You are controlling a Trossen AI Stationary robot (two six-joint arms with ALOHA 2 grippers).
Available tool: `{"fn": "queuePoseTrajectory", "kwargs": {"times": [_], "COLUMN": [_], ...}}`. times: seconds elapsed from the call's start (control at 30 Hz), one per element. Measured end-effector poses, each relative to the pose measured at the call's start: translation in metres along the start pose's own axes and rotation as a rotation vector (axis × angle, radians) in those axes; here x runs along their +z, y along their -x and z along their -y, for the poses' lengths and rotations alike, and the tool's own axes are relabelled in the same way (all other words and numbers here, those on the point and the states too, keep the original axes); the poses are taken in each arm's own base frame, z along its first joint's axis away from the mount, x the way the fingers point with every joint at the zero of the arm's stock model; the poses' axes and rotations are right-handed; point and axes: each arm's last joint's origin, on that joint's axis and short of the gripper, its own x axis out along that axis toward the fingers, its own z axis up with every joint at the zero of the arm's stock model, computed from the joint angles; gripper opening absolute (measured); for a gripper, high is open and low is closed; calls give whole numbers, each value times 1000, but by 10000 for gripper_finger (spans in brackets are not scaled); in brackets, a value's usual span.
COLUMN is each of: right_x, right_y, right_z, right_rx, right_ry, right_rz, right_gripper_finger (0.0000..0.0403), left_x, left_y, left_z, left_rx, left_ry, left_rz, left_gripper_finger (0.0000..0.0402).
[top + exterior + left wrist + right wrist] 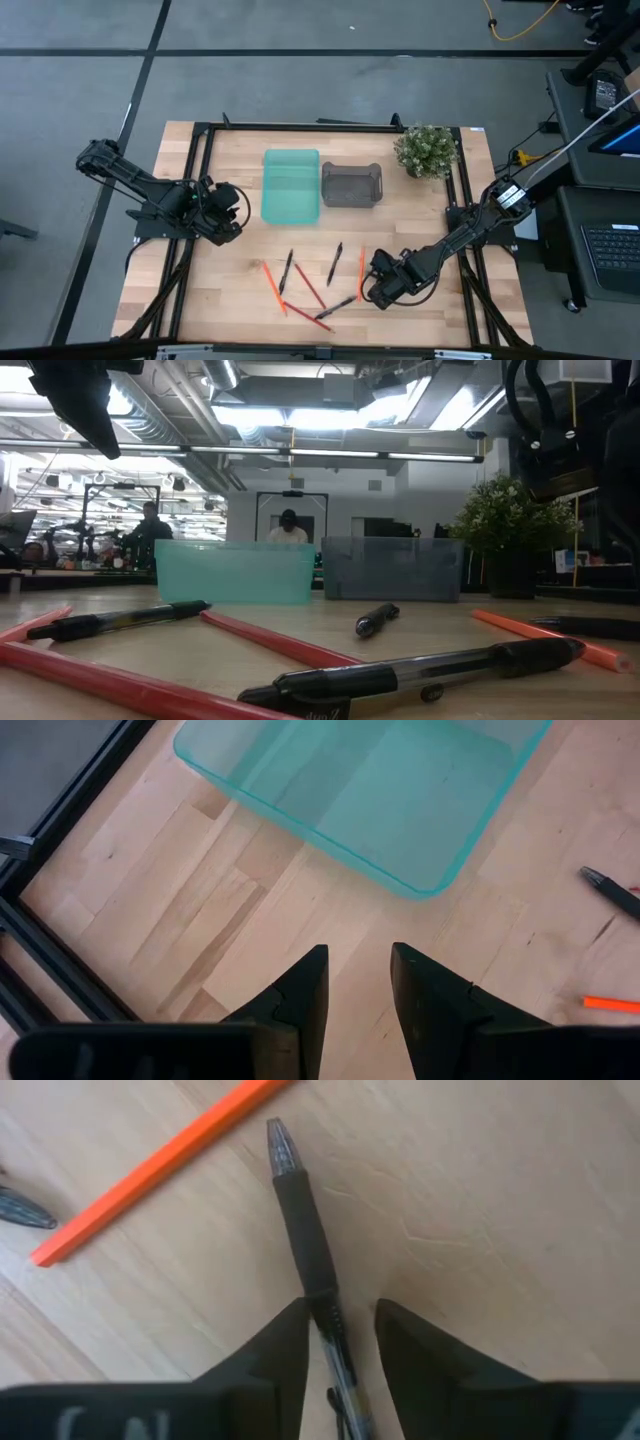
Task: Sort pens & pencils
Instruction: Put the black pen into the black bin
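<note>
Black pens lie on the wooden table at its near middle: one (pixel 287 270), another (pixel 335 263), a third (pixel 341 304). Orange pencils (pixel 270 284) (pixel 361 270) and red pencils (pixel 308 285) (pixel 306 314) lie flat among them. My right gripper (pixel 372 283) (pixel 340 1335) is low over a further black pen (pixel 300 1230); it is open, with a finger on each side of the pen's barrel. My left gripper (pixel 238 207) (pixel 358 982) waits, narrowly open, beside the teal bin (pixel 291 185). My right gripper straddles the black pen just behind its rubber grip (pixel 318 1302), coming from above and along the pen. The pen lies flat on the table. One finger (pixel 285 1345) stands right against the barrel; whether it touches I cannot tell.
A grey bin (pixel 351 185) stands right of the teal bin, and a potted plant (pixel 426 150) is at the far right corner. A black frame (pixel 200 160) borders the tabletop. Bare wood lies between the bins and the pens. People show in the room beyond.
</note>
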Motion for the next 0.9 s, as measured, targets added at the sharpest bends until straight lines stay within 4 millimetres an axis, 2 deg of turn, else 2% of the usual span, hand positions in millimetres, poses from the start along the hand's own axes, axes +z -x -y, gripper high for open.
{"fn": "queuePoseTrajectory", "kwargs": {"times": [0.3, 0.6, 0.9], "right_x": [0, 0, 2], "right_y": [0, -1, 1], "right_z": [0, 0, -3], "right_rx": [-5, -3, 9], "right_ry": [1, 0, -5], "right_rz": [1, 3, 5], "right_gripper_finger": [94, 31, 34], "left_x": [0, 0, 0], "left_y": [0, 0, 0], "left_z": [0, 0, 0], "left_rx": [0, 1, 1], "left_ry": [0, -1, -1], "left_rz": [0, 0, 1], "left_gripper_finger": [105, 105, 105]}}
